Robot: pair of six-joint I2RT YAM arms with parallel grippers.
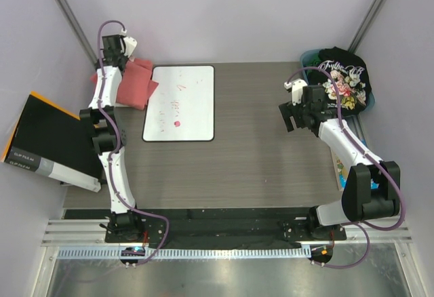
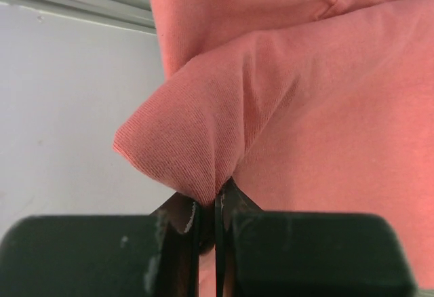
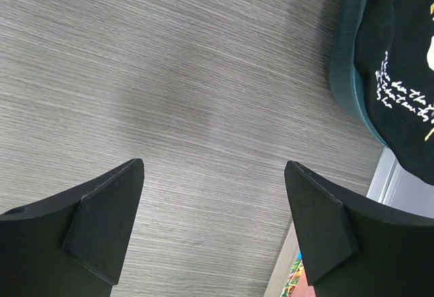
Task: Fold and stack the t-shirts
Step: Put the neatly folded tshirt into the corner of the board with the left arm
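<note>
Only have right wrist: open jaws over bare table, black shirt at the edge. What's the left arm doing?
Observer: The left gripper is shut on a pinch of the salmon-red t-shirt.
Operator: Where is that shirt?
Observer: Far left corner of the table, just left of the whiteboard.
Operator: Anything else over there?
Observer: A black case with an orange edge, beyond the table's left edge.

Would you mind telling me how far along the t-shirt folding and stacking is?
Only the salmon-red t-shirt looks folded, nothing stacked yet. In hand: the left gripper is shut on a bunched edge of the salmon-red t-shirt at the far left. The right gripper hangs open over bare table, near the black floral t-shirt heaped in its teal bin. Left: folding the black one, then stacking.
</note>
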